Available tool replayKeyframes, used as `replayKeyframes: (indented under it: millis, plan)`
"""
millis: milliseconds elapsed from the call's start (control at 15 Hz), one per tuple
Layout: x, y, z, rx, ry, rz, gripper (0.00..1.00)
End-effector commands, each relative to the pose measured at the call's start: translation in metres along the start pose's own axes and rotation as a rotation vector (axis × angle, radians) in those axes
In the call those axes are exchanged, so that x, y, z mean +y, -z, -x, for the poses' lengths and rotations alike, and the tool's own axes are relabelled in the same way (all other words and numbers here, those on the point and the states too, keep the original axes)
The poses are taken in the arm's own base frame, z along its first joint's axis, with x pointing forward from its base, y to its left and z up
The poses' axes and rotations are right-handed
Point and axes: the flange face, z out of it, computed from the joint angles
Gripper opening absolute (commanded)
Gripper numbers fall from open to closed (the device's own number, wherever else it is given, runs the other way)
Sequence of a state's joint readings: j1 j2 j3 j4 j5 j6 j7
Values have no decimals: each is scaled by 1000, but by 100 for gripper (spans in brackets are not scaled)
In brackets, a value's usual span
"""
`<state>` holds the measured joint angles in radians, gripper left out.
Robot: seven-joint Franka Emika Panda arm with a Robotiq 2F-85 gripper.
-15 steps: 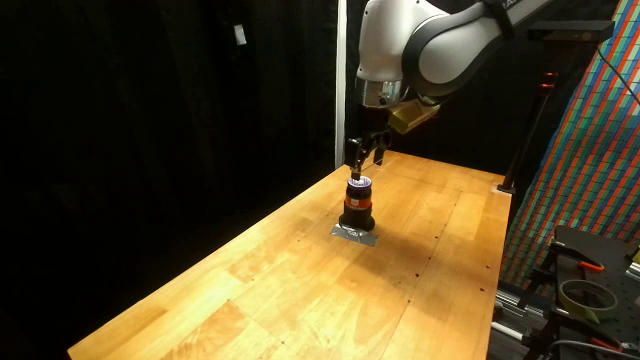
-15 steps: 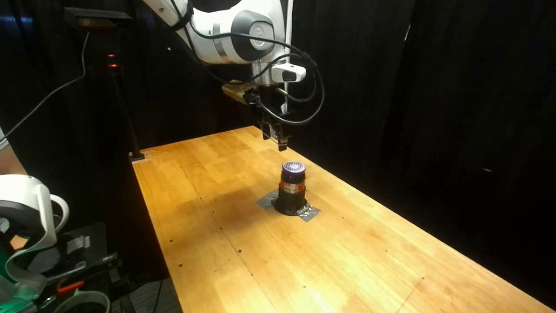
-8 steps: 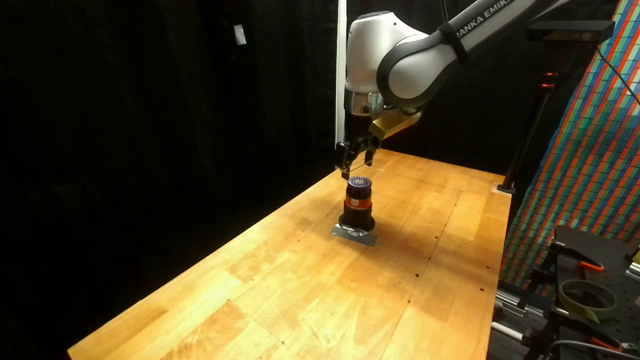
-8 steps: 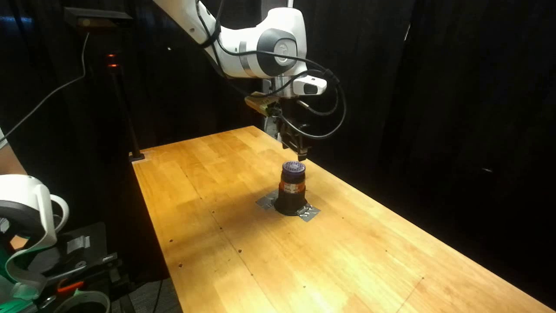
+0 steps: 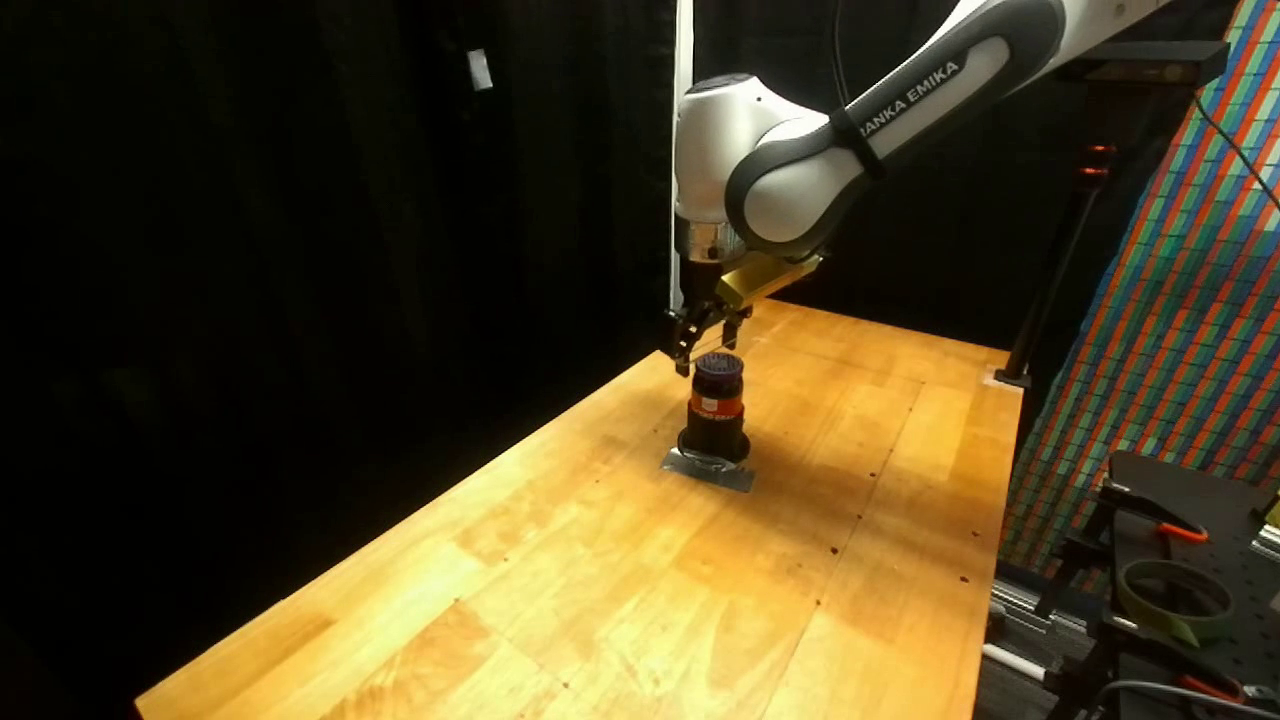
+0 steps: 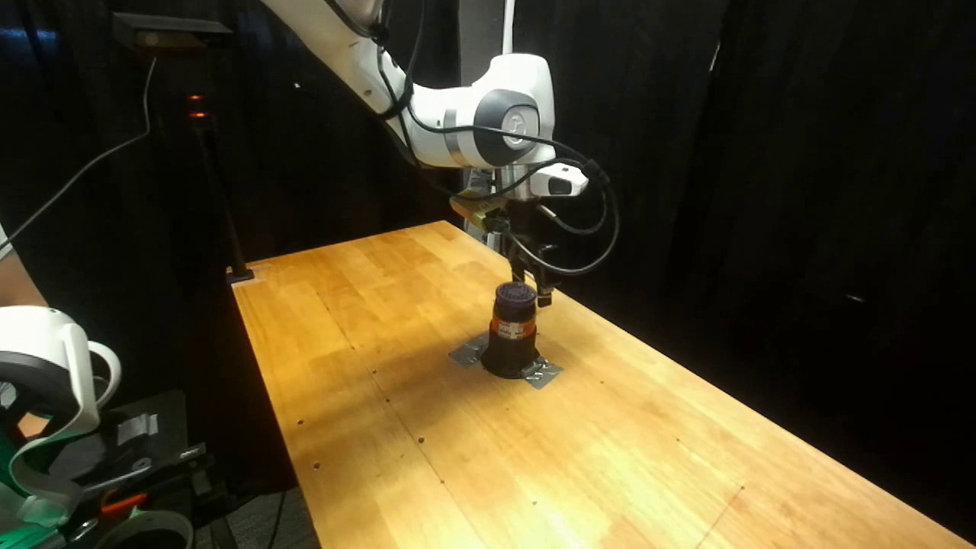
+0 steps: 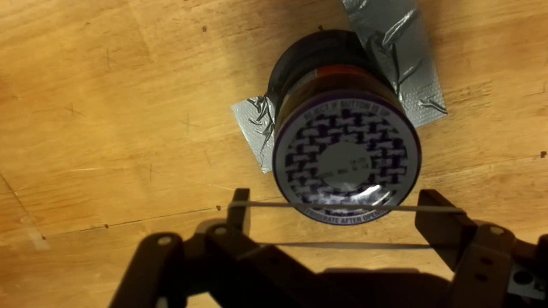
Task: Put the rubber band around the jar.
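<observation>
My arm (image 5: 800,195) is white with dark grey panels (image 5: 908,98) reading "EMIKA"; black cables (image 6: 592,171) loop off my silvery wrist (image 5: 706,235), and my black, jointed fingers (image 7: 445,226) show silvery screws (image 7: 164,241).

1. Jar (image 5: 717,404): one, upright, orange label.
2. Pincer (image 5: 706,358): spread, near the jar's top.
3. Rubber band (image 5: 711,350): thin, stretched across the pincer.
4. Worktop (image 5: 640,580): wooden, under the jar.
5. Grey tape (image 5: 712,473): at jar's foot.
6. Tape roll (image 5: 1205,627): on black stand (image 5: 1185,490).
</observation>
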<state>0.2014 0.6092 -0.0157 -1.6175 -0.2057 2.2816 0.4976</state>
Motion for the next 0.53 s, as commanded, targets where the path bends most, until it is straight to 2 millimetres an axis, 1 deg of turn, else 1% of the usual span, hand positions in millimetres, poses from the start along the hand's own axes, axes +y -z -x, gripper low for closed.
replayKeyframes:
  millis: [0,200,467]
  plan:
    - [-6,-4,-16,13,-43,4,100]
    - [-3,-13,-18,-3,-61,5,100]
    - [4,-25,-14,-54,-76,-6,100]
